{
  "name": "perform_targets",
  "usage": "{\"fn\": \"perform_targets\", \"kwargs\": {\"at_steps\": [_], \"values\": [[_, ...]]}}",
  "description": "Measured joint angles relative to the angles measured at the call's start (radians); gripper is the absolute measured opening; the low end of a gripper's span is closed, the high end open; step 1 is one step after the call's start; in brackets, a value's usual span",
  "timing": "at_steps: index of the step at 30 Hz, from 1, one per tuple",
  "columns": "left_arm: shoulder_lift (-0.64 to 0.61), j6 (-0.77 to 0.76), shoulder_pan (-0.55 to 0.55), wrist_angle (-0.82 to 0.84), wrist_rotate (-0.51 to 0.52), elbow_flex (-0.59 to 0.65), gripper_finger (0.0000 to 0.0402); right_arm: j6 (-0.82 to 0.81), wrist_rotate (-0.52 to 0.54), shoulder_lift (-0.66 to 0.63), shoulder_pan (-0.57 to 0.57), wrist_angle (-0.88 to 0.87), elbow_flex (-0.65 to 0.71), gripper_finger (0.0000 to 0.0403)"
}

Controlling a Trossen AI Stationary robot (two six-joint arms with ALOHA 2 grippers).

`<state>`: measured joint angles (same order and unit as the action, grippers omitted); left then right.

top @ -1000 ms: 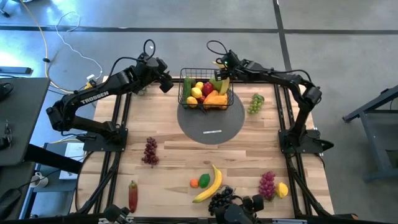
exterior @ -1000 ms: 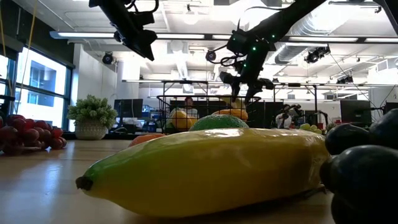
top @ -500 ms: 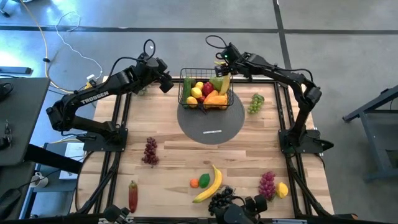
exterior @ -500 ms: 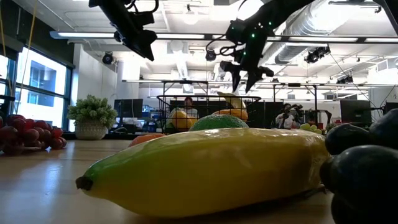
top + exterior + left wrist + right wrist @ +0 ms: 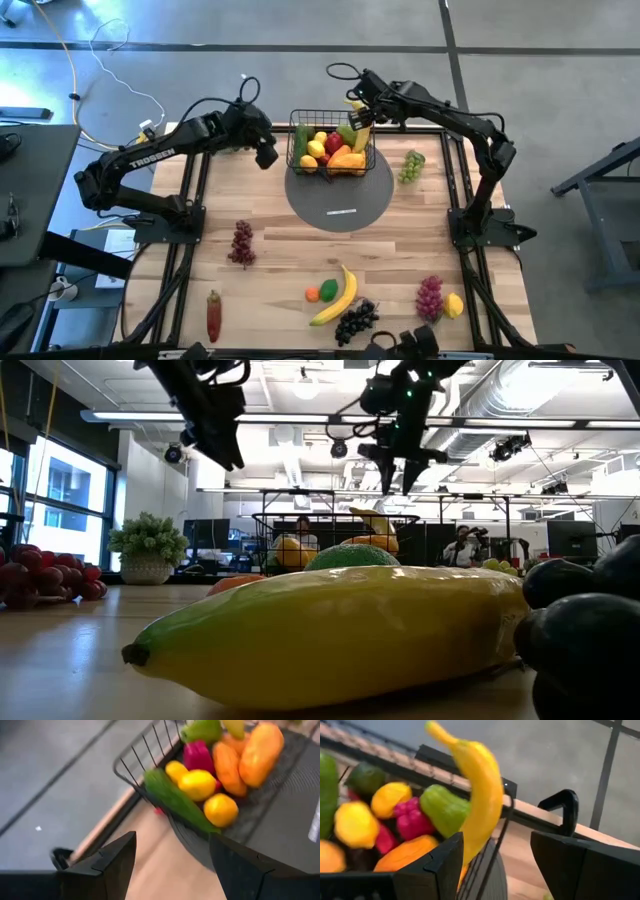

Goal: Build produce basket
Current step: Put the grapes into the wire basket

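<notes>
The black wire basket (image 5: 296, 140) stands on a grey round mat (image 5: 340, 200) at the far middle of the table. It holds produce: a cucumber (image 5: 175, 800), lemons (image 5: 199, 785), a red pepper (image 5: 197, 755) and orange pieces (image 5: 260, 750). A yellow banana (image 5: 480, 805) stands tilted in it, leaning on the wire rim with its tip sticking up. My right gripper (image 5: 356, 108) hangs open above the basket's far right corner, holding nothing. My left gripper (image 5: 265, 152) is open just left of the basket, tipped down toward it.
Loose produce lies about: green grapes (image 5: 410, 166) right of the mat, purple grapes (image 5: 241, 243) at the left, a banana (image 5: 338, 296), black grapes (image 5: 355, 322), purple grapes (image 5: 429, 296), a lemon (image 5: 454, 305) and a red piece (image 5: 213, 315) near the front edge.
My right gripper has risen from just above the basket's far right corner, staying open; the banana stays leaning in the basket. My left gripper has tipped downward and shifted a little toward the table's near edge beside the basket.
</notes>
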<state>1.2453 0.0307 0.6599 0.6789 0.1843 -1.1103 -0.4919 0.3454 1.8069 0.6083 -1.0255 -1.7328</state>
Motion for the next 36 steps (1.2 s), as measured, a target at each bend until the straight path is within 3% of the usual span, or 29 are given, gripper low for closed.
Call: {"fn": "perform_targets", "kwargs": {"at_steps": [15,28,36], "values": [[-0.001,-0.177,-0.221,0.272,0.014,0.000,0.0239,-0.080,0.058,0.000,-0.171,-0.263,-0.106,0.0213],[-0.001,-0.612,-0.415,0.446,0.017,0.000,0.0239,0.045,0.020,0.000,-0.256,-0.368,-0.107,0.0213],[-0.001,-1.024,-0.553,0.548,-0.024,0.000,0.0239,0.148,0.019,0.000,-0.256,-0.465,-0.107,0.0213]]}}
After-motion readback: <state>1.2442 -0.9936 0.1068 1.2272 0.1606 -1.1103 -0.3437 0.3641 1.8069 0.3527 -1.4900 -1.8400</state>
